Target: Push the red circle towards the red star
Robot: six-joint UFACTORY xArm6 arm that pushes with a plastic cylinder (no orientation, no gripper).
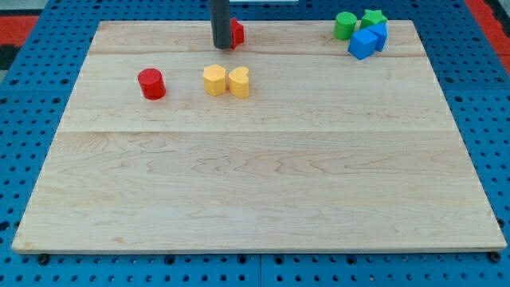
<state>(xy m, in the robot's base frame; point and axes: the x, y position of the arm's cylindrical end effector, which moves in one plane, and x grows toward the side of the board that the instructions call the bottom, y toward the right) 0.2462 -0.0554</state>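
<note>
Red circle (151, 84) amid open board (255, 191)

Pale wooden board (255, 175) on blue pegboard (24, 119). On board: red circle (151, 84) at left; two yellow blocks (214, 80) (239, 82) touching; red star (237, 33) near top edge; green (345, 25) (373, 17) and blue blocks (362, 43) (378, 34) clustered top right.

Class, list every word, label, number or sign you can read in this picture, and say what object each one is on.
None: no readable text, number or sign appears anywhere.
The wooden board, the red circle, the red star partly hidden behind my tip, the two yellow blocks, the two green blocks and the two blue blocks are all plain and unmarked.
</note>
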